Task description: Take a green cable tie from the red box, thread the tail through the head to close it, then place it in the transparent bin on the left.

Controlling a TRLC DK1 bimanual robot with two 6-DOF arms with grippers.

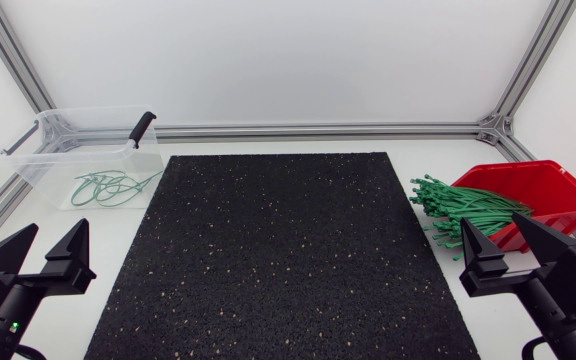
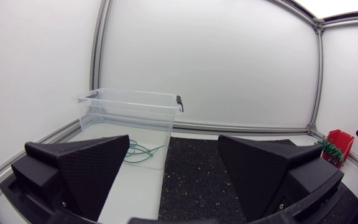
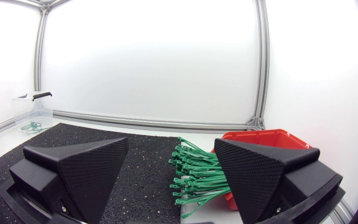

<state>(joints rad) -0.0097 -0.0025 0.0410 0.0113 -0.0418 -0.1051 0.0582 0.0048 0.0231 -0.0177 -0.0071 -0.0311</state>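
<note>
My left gripper (image 1: pixel 54 243) and right gripper (image 1: pixel 492 238) hang wide open, empty. The ties (image 1: pixel 463 208) spill from the red box (image 1: pixel 558 185) beside the right for easy picking; the bin (image 1: pixel 43 160) faces the left.

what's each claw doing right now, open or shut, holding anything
left claw: open, holding nothing
right claw: open, holding nothing

The left gripper (image 2: pixel 174 148) gapes open. At eleven o'clock from it sits the transparent bin (image 2: pixel 129 115) holding looped green cable ties (image 2: pixel 143 151); the red box (image 2: pixel 341 140) lies well off at two o'clock.
</note>
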